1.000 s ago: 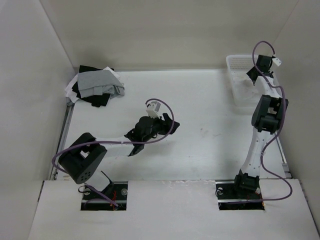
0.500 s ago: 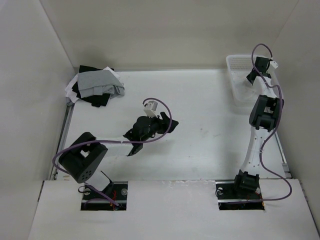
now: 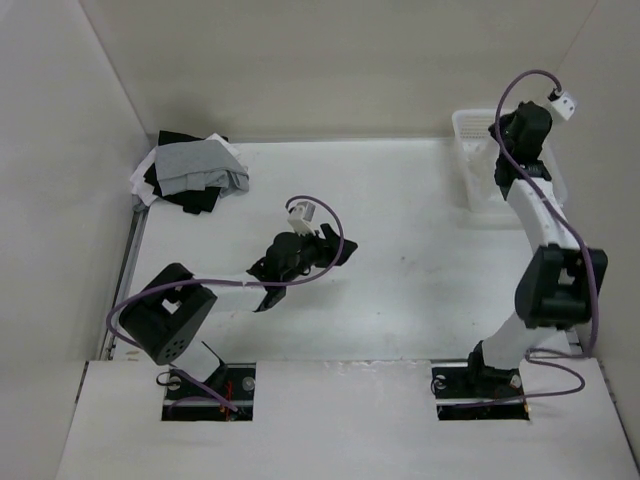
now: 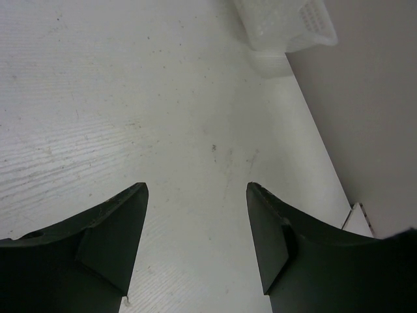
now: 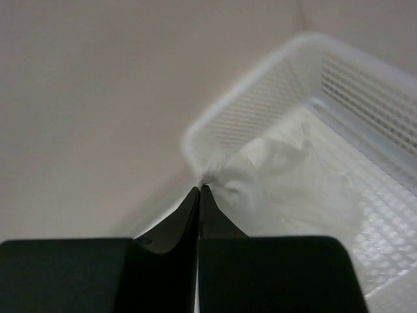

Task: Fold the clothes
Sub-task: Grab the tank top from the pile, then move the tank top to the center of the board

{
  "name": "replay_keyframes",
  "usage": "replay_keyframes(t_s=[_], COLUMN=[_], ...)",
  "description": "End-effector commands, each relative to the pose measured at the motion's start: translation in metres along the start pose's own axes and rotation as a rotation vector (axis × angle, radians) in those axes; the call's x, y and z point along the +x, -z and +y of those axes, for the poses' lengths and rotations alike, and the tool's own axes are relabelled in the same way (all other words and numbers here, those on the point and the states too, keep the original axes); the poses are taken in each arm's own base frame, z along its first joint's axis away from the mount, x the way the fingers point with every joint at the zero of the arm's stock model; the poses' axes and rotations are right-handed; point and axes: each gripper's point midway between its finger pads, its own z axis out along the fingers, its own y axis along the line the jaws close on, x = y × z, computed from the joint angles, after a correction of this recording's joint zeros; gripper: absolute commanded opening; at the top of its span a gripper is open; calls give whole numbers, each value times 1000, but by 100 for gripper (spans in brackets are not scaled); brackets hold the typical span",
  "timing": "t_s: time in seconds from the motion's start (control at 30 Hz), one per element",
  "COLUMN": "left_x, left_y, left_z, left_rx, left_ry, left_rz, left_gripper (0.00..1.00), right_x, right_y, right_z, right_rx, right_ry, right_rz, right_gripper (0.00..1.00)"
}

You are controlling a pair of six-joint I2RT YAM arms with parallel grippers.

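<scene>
The clothes point(image 5: 260, 176) are a thin white garment bunched in a white plastic basket point(image 5: 260, 72) at the table's far right. My right gripper point(image 5: 200, 188) is shut, pinching a gathered tuft of this fabric at its fingertips and pulling it up above the basket's near rim. From above, the right gripper point(image 3: 503, 160) hangs over the basket point(image 3: 468, 126), and the garment is hard to make out there. My left gripper point(image 3: 345, 250) hovers low over the middle of the table. Its fingers are partly open point(image 4: 197, 188) with only bare tabletop between them.
A heap of grey, black and white clothes point(image 3: 190, 172) lies at the far left corner. Pale walls close in the table at the left, back and right. The basket point(image 4: 287, 26) also shows far ahead in the left wrist view.
The right gripper has closed on the white fabric in the basket, and the right arm has risen with its elbow swung toward the near edge. The left arm has barely moved.
</scene>
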Motion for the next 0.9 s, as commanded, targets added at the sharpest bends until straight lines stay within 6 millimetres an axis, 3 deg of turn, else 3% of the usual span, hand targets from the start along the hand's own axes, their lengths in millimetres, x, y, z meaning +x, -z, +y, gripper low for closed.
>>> replay_keyframes(t_s=[0.0, 0.03, 0.07, 0.17, 0.27, 0.33, 0.4, 0.47, 0.5, 0.57, 0.63, 0.67, 0.73, 0.87], left_x=[-28, -33, -37, -60, -85, -102, -119, -130, -135, -138, -134, -128, -115, -98], left_y=[10, 13, 15, 28, 45, 58, 75, 90, 96, 106, 109, 111, 114, 113], left_z=[-30, -35, -38, -47, -51, -53, -47, -39, -34, -21, -8, 5, 35, 65], left_rx=[95, 103, 111, 113, 92, 75, 35, -5, -26, -72, -111, -149, -235, -324], left_ry=[3, 3, 4, 19, 31, 31, 37, 41, 41, 43, 47, 46, 46, 54], left_rz=[-85, -98, -110, -178, -261, -313, -370, -412, -430, -452, -445, -430, -389, -330], left_gripper=[60, 60, 60, 60, 60, 60, 60, 61, 61, 61, 61, 61, 61, 60], right_x=[-92, -104, -108, -130, -144, -150, -141, -119, -103, -51, 10, 56, 179, 275], right_y=[102, 137, 153, 246, 311, 371, 401, 421, 425, 418, 399, 383, 348, 310], right_z=[89, 105, 113, 149, 169, 184, 191, 200, 204, 214, 219, 221, 229, 245], right_rx=[-295, -359, -390, -567, -703, -843, -920, -991, -1011, -1020, -995, -969, -889, -772], right_ry=[-97, -103, -102, -98, -106, -124, -132, -129, -126, -104, -99, -103, -118, -122], right_rz=[-255, -277, -286, -311, -309, -274, -203, -122, -79, 29, 151, 255, 516, 671], right_gripper=[0, 0, 0, 0, 0, 1, 1, 2, 2, 4, 4, 4, 3, 5])
